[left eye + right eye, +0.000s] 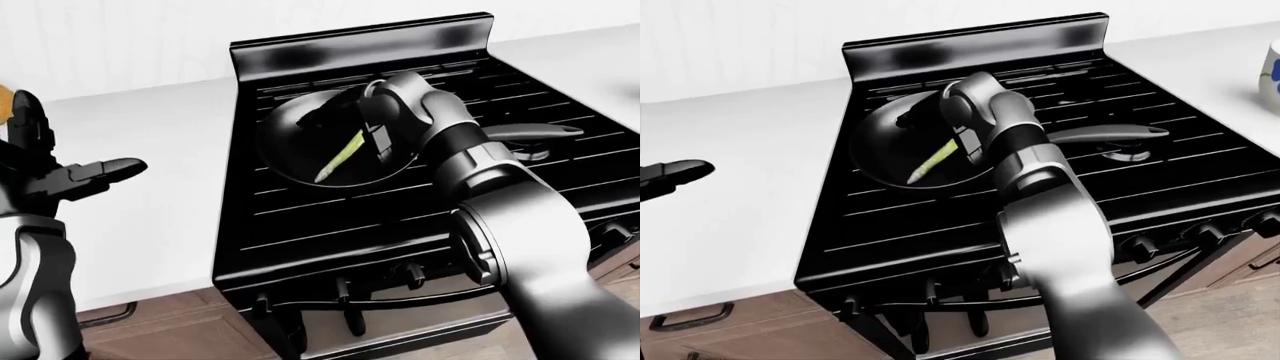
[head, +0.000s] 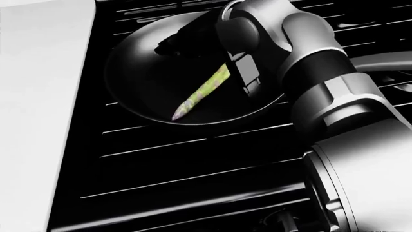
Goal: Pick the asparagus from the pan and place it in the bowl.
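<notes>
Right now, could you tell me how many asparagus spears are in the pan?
1. A single asparagus spear lies slanted in the pan, its upper end hidden behind the right hand; another behind the arm seems unlikely.

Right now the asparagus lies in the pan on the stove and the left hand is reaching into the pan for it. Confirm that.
One thing is off: the right hand reaches into the pan, not the left. The left-eye view shows the left hand held over the white counter, away from the stove. The asparagus does lie in the pan.
</notes>
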Controlling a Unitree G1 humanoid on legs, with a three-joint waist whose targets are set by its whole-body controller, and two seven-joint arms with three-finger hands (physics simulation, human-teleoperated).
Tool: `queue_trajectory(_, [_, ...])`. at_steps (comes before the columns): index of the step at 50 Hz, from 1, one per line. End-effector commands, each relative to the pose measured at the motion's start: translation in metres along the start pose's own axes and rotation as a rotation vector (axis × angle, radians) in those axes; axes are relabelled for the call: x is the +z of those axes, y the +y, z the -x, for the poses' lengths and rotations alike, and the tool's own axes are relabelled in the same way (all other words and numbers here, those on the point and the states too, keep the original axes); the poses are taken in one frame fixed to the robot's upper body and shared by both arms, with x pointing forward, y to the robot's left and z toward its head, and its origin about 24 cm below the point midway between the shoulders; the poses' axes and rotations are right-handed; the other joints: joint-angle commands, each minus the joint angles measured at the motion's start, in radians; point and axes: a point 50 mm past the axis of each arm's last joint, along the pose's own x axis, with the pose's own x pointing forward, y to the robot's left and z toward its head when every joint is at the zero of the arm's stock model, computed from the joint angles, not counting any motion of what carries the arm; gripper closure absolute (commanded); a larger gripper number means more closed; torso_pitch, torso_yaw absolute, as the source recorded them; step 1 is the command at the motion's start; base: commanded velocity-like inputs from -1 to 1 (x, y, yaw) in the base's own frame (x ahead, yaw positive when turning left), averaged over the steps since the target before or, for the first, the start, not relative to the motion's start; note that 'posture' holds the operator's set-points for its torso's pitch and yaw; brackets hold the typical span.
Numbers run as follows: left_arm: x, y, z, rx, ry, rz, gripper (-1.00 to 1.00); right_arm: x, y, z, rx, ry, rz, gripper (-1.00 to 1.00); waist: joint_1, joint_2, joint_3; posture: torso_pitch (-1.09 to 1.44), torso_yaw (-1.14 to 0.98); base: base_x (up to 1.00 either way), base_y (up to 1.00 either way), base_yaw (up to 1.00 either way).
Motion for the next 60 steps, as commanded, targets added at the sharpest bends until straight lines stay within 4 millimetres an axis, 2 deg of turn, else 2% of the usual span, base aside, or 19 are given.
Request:
queue_trajectory(1, [0.019, -0.001, -0.002, -0.007, -0.09, -0.007, -1.0, -0.004, -0.014, 0.009, -0.06, 0.023, 0.02, -0.72, -0.002, 0.009, -0.021, 0.0, 0.0, 0.0, 0.0, 0.0])
queue_trajectory(3, [0.018, -0.001, -0.002, -0.009, -0.09, -0.006, -1.0, -0.004, -0.013, 0.009, -0.058, 0.026, 0.018, -0.56, -0.002, 0.009, -0.022, 0.0, 0.0, 0.0, 0.0, 0.0])
queue_trajectory(5, [0.018, -0.001, -0.002, -0.009, -0.09, -0.006, -1.0, -0.005, -0.013, 0.009, -0.06, 0.026, 0.019, -0.51, -0.001, 0.008, -0.022, 0.0, 0.0, 0.0, 0.0, 0.0])
queue_trajectory(8, [0.018, -0.001, -0.002, -0.008, -0.089, -0.006, -1.0, -0.006, -0.012, 0.009, -0.061, 0.03, 0.019, -0.09, -0.002, 0.008, -0.022, 0.0, 0.0, 0.0, 0.0, 0.0])
queue_trajectory(10, [0.018, -0.001, -0.002, -0.008, -0.09, -0.006, -1.0, -0.007, -0.011, 0.009, -0.061, 0.032, 0.018, 0.05, -0.002, 0.007, -0.023, 0.0, 0.0, 0.0, 0.0, 0.0])
queue_trajectory(17, [0.018, -0.001, -0.002, -0.009, -0.09, -0.004, -1.0, -0.008, -0.009, 0.008, -0.064, 0.03, 0.015, 0.19, 0.001, 0.009, -0.023, 0.0, 0.0, 0.0, 0.0, 0.0])
queue_trajectory(21, [0.017, -0.002, -0.002, -0.01, -0.09, -0.004, -1.0, -0.009, -0.006, 0.007, -0.065, 0.028, 0.011, 0.36, 0.003, 0.01, -0.025, 0.0, 0.0, 0.0, 0.0, 0.0])
queue_trajectory(26, [0.016, -0.001, -0.001, -0.01, -0.088, -0.003, -1.0, -0.009, -0.001, 0.005, -0.063, 0.021, 0.002, 0.35, 0.004, 0.008, -0.028, 0.0, 0.0, 0.0, 0.0, 0.0])
queue_trajectory(30, [0.016, -0.001, -0.001, -0.01, -0.087, -0.003, -1.0, -0.01, 0.002, 0.004, -0.065, 0.02, -0.006, 0.45, 0.004, 0.007, -0.029, 0.0, 0.0, 0.0, 0.0, 0.0])
queue_trajectory(37, [0.016, -0.002, -0.001, -0.01, -0.087, -0.002, -1.0, -0.012, -0.007, 0.01, -0.079, 0.023, 0.008, 0.63, 0.002, 0.005, -0.029, 0.0, 0.0, 0.0, 0.0, 0.0])
queue_trajectory(40, [0.017, -0.001, -0.001, -0.01, -0.088, -0.002, -1.0, -0.011, -0.014, 0.014, -0.092, 0.024, 0.02, 0.64, 0.002, 0.006, -0.027, 0.0, 0.0, 0.0, 0.0, 0.0])
queue_trajectory(41, [0.018, -0.001, -0.001, -0.01, -0.089, -0.002, -1.0, -0.011, -0.015, 0.015, -0.094, 0.023, 0.021, 0.69, 0.001, 0.006, -0.026, 0.0, 0.0, 0.0, 0.0, 0.0])
queue_trajectory(43, [0.018, -0.002, -0.001, -0.01, -0.09, -0.001, -1.0, -0.011, -0.02, 0.018, -0.103, 0.021, 0.024, 0.97, 0.0, 0.006, -0.024, 0.0, 0.0, 0.0, 0.0, 0.0])
queue_trajectory(44, [0.019, -0.002, -0.001, -0.01, -0.09, -0.001, -1.0, -0.011, -0.022, 0.019, -0.108, 0.022, 0.025, 1.0, 0.0, 0.007, -0.024, 0.0, 0.0, 0.0, 0.0, 0.0])
queue_trajectory(60, [0.019, -0.002, -0.002, -0.011, -0.092, -0.002, -1.0, -0.01, -0.04, 0.031, -0.156, 0.009, 0.032, 1.0, -0.007, 0.01, -0.016, 0.0, 0.0, 0.0, 0.0, 0.0])
